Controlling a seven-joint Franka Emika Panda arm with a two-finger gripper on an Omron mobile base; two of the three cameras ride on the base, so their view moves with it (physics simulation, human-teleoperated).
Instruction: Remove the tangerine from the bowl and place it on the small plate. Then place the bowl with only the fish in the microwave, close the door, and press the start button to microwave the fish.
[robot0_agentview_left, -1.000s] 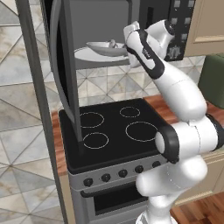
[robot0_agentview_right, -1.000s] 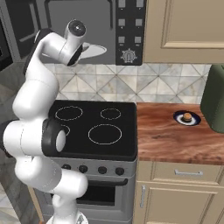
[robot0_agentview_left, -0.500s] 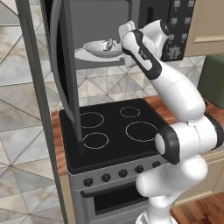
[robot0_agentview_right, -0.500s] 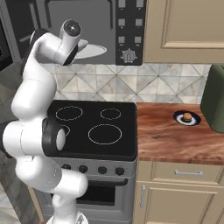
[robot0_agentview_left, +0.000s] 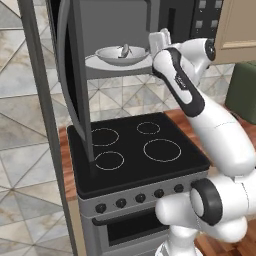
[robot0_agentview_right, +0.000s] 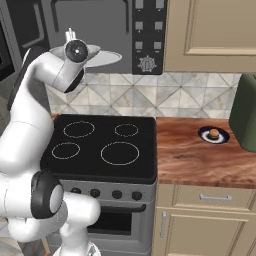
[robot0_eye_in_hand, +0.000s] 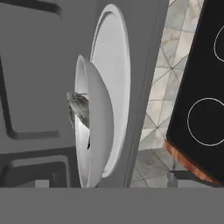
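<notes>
Bowl (robot0_agentview_left: 121, 55) on microwave (robot0_agentview_left: 125, 30) turntable, gripper (robot0_agentview_left: 160, 40) spread wide, empty, beside its rim

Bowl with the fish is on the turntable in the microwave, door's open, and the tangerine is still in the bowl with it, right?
Not quite. The tangerine is on the small plate on the counter, as the right base view shows. The rest holds: the bowl with only the fish sits on the turntable in the microwave, door open.
</notes>
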